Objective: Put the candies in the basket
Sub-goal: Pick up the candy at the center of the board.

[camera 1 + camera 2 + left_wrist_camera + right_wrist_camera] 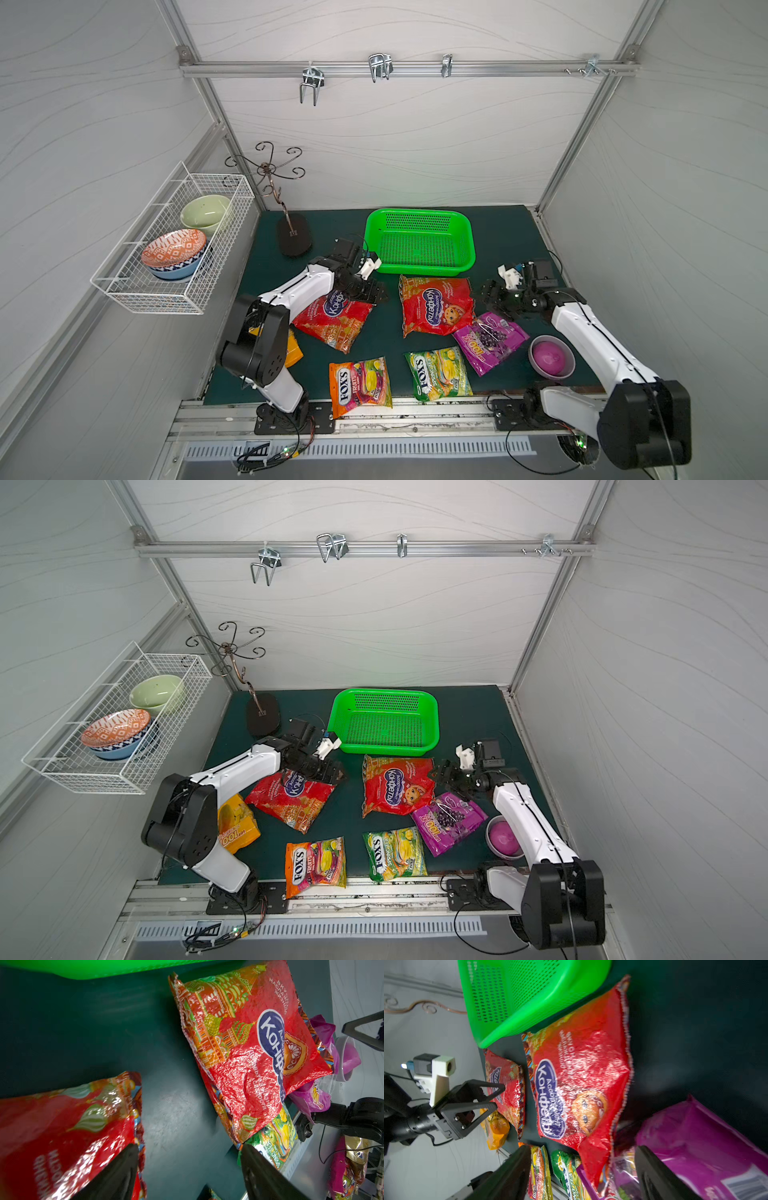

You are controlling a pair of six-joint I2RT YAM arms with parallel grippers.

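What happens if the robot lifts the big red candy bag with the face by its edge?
The red bag looks crinkled and lumpy, so it will probably sag. Its glossy film may slip when pinched. It lies flat, so it should not roll.

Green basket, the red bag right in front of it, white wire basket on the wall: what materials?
Green basket: moulded plastic by the look, glossy, one colour, regular hole grid in walls and floor.
Red bag: thin glossy film, possibly foil-backed; crinkles, sharp glints, serrated sealed edges.
White wire basket: probably coated metal wire; thin rigid grid, matte white.
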